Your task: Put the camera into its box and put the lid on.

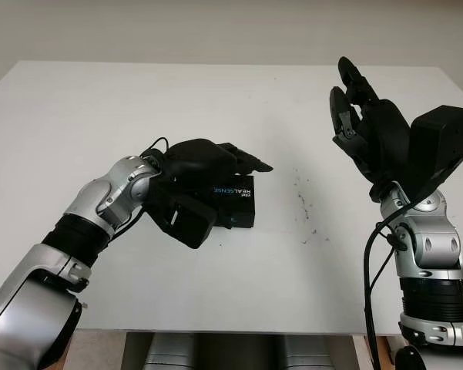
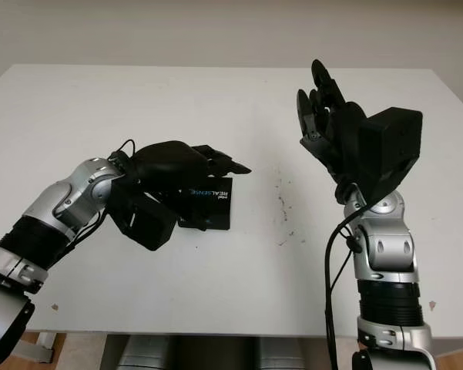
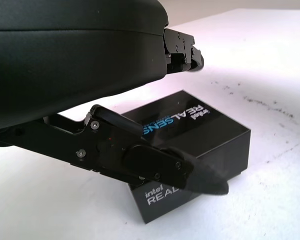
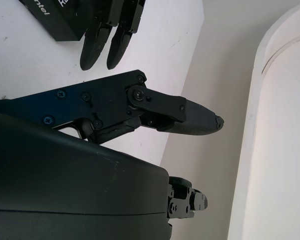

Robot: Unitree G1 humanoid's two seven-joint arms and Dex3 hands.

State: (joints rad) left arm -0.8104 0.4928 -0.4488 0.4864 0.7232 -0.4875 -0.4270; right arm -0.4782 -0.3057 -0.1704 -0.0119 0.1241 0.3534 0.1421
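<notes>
Two robot hands: left (image 1: 204, 173) opening over closed box (image 1: 235, 202) mid-table; right (image 1: 362, 116) raised, empty.

place: lab or test room — evidence: bare white table (image 1: 216, 100) | plain pale wall (image 1: 231, 27)

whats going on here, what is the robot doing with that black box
The left hand is draped over a closed black box lying on the white table, with one finger at its side; the hand is opening. The lid appears to be on already. The right hand is open, raised above the table's right side, holding nothing.
</notes>
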